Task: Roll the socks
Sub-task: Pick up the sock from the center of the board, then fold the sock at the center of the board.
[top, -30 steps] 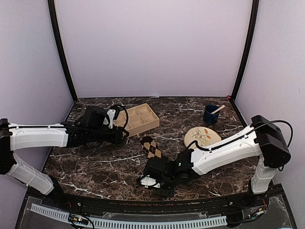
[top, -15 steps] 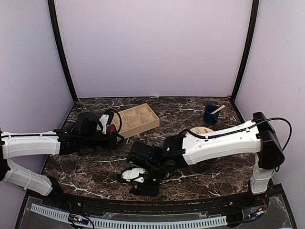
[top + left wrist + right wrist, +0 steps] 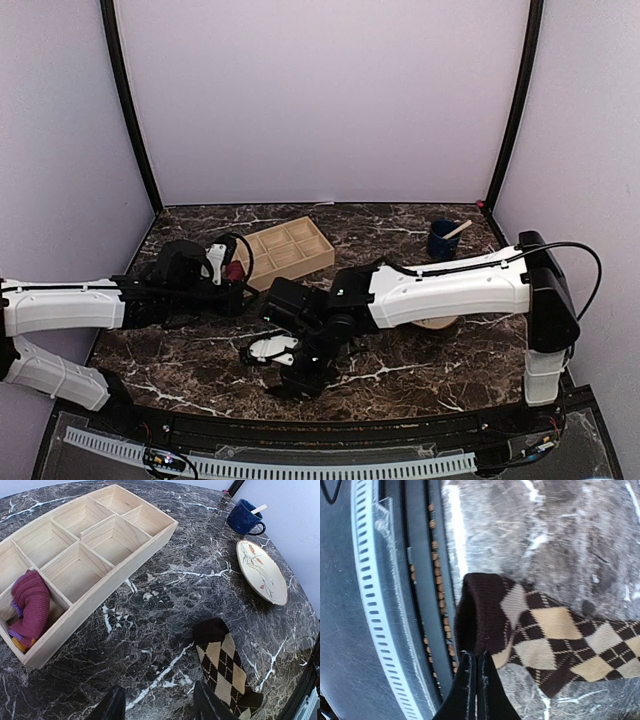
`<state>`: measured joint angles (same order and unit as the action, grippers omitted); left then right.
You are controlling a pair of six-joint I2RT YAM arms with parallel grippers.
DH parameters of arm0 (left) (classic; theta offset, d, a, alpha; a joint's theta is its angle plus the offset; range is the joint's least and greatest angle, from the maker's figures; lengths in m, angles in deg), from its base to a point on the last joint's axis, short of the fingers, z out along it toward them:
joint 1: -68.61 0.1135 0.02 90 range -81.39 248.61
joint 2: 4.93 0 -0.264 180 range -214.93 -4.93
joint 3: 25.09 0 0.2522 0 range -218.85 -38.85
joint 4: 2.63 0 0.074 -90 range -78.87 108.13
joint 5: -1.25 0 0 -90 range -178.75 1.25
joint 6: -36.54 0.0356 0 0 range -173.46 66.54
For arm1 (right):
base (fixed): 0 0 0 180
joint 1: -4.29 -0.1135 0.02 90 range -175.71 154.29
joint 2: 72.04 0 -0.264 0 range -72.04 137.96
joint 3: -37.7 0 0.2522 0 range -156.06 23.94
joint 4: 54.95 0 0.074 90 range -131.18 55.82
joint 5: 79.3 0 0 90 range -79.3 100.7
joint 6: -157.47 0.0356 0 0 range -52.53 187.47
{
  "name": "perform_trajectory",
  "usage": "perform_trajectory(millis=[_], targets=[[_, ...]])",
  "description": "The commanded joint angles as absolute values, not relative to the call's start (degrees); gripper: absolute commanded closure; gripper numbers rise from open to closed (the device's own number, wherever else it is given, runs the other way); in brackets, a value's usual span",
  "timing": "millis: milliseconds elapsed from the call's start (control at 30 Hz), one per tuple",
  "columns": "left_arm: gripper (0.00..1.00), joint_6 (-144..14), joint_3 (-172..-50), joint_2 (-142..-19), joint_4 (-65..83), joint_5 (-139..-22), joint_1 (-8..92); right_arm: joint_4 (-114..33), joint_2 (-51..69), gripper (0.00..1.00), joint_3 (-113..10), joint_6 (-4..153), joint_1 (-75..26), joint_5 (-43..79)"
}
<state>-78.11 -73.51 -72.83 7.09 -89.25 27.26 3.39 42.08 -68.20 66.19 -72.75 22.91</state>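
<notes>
The right gripper (image 3: 473,657) is closed tight, its two fingers pressed together on the dark cuff end of the dark brown, tan-diamond argyle sock (image 3: 555,630). That end sits near the front edge of the dark marble tabletop (image 3: 165,605), by the black rail, and the rest of the argyle sock trails away flat across the stone. The right arm reaches far over to the left half of the tabletop to hold it there.

The left gripper (image 3: 160,709) hovers over the tabletop with its jaws roughly half apart and nothing between them, just beside the argyle sock's patterned leg. The maroon-red fabric sock with orange and purple stripes (image 3: 31,605) lies bunched in an end compartment of the pale wooden divided tray (image 3: 100,597), the end nearest the left gripper. Farther right stand a cream painted plate (image 3: 262,572) and a blue mug (image 3: 243,519) holding a pale stick.
</notes>
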Motion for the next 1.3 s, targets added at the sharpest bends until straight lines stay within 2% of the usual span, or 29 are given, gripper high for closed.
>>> perform_trajectory(millis=[0,600,1267], targets=[[0.52,-77.1,-75.1,-75.4,6.1,-89.1,27.6,1.9,38.5,1.00,-69.4,65.1,-69.0,24.1],[0.52,-75.5,-81.9,-83.7,6.9,-88.5,27.6,1.9,34.9,1.00,-68.3,58.4,-55.3,23.1],[0.52,-75.6,-86.1,-88.3,7.2,-86.6,26.8,-2.1,35.2,1.00,-64.0,55.3,-48.2,19.0]])
